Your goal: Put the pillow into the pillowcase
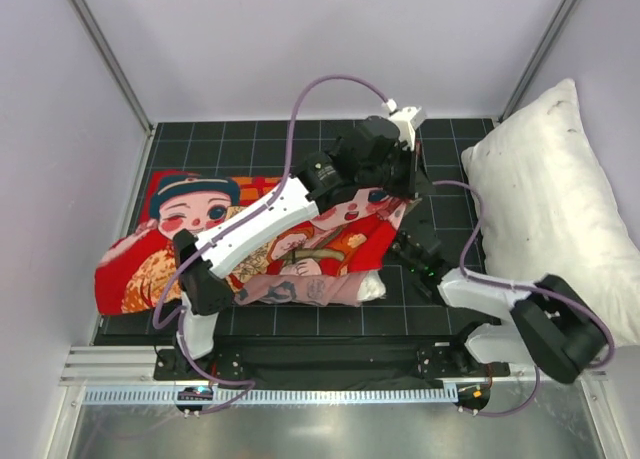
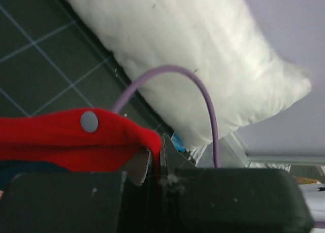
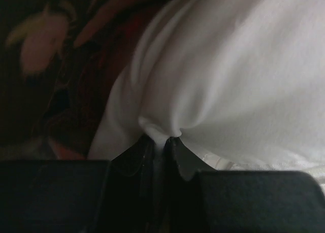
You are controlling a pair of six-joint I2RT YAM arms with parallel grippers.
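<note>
Stuffing step, near the end. The pillow [image 3: 238,80] is mostly inside the pillowcase [image 1: 170,249] on the table [image 1: 200,144], white corner showing at the mouth. Left pincer [image 2: 157,157] clamps the red hem. Right pincer [image 3: 161,144] pinches pillow fabric. Next: push corner in, hem held taut.

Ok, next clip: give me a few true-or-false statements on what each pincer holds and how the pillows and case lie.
1. The left pincer is shut on an edge of the red pillowcase. True.
2. The right pincer is open and empty. False: it pinches a fold of white fabric of the pillow.
3. A larger white pillow lies on the right, apart from the pillowcase. True.
4. The pillowcase lies with its faded side up. False: in the top view its cartoon print faces up.
</note>
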